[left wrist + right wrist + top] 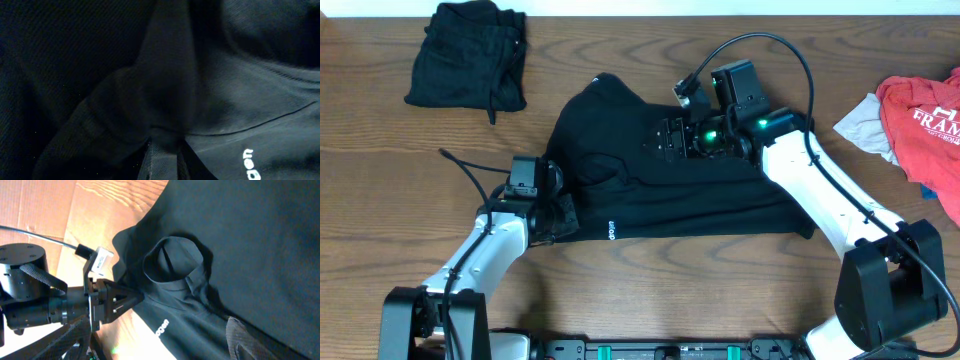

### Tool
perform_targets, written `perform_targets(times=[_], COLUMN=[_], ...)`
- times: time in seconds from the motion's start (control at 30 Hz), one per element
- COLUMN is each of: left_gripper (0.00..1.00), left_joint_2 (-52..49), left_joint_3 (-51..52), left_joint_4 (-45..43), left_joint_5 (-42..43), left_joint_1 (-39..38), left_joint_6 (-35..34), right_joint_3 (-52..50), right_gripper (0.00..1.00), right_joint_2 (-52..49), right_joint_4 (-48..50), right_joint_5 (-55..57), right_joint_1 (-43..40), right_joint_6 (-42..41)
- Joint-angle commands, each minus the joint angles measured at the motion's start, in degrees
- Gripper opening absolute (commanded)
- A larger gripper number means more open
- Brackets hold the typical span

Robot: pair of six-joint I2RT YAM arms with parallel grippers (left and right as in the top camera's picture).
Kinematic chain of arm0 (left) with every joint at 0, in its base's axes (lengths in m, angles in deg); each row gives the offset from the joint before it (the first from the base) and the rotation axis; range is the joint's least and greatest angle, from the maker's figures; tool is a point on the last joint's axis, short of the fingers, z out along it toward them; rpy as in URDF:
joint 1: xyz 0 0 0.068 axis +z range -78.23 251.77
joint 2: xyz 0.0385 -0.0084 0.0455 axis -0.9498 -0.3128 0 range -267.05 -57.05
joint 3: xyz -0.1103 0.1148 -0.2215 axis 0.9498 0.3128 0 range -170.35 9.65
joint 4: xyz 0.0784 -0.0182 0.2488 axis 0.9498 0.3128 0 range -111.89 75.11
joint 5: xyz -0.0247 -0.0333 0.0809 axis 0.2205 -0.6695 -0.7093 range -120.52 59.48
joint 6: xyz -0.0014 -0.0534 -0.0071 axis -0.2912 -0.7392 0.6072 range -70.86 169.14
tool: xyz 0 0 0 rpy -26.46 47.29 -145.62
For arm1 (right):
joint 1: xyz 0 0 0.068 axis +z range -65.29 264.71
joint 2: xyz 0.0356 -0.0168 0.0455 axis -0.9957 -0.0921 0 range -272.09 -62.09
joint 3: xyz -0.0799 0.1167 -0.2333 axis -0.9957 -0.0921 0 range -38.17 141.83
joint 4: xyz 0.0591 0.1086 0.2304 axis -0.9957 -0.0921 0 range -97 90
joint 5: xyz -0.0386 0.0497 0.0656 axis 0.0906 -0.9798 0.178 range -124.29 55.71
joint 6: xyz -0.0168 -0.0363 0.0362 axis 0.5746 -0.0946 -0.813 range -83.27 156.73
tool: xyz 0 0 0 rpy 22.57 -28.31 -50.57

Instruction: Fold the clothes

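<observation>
Landmark: large black soft-fabric top (690, 200), spread mostly flat mid wooden table (720, 290), small white lettering (608, 230) on its near hem.

Progress: early to middle, by my read. One black fabric garment (468, 55) lies bundled in a rough fold, well apart from the spread top, off its far-left corner; looks done. The spread top is not yet folded and is lumpy at its left end. Just off its right side lie a crumpled red tee with white letters (925, 115) and a rumpled light grey piece (860, 122), touching each other and both unfolded.

Left gripper (557, 215) is at the top's near-left corner, jaws narrow, pinching a ridge of black fabric; the left wrist view shows cloth bunched between its fingers (150, 162). Right gripper (667, 137) hangs over the top's far edge. Its jaws are wide open; it holds nothing that I can see.

Counts: black garments two, red tee one, grey piece one, arms two. Folded one, left to fold three.
</observation>
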Motion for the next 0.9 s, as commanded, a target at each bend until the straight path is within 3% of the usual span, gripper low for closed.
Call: perform_targets(times=[0.0,0.13,0.33,0.5,0.67,0.8,0.87], left_gripper=[0.19,0.18,0.35,0.53,0.54,0.59,0.71], left_joint_2=[-0.28,0.07,5.81,12.94,18.01,20.9,22.29], left_joint_3=[-0.9,-0.9,-1.03,-1.03,-1.03,-1.03,-1.03], left_joint_4=[2.64,5.73,7.98,9.73,14.12,17.44,18.56], left_joint_5=[-4.48,-7.13,-7.3,-10.12,-15.61,-22.43,-24.35], left_joint_1=[1.81,3.74,4.09,4.09,4.09,4.26,4.7], left_joint_6=[-2.1,-2.86,-2.84,-4.0,-10.51,-16.87,-18.38], right_joint_3=[0.7,0.7,0.7,0.7,0.7,0.7,1.14], right_gripper=[0.84,0.84,0.81,0.76,0.68,0.66,0.66], right_joint_2=[-0.26,-0.26,-0.26,-0.28,-0.61,-3.28,-5.64], right_joint_4=[0.13,0.68,2.32,0.83,-0.28,2.19,2.99], right_joint_5=[1.07,2.64,2.86,15.02,35.17,36.04,35.6], right_joint_1=[0.48,0.48,2.84,7.91,14.49,16.22,16.48], right_joint_6=[-0.85,-1.27,-0.02,11.76,21.4,24.92,26.82])
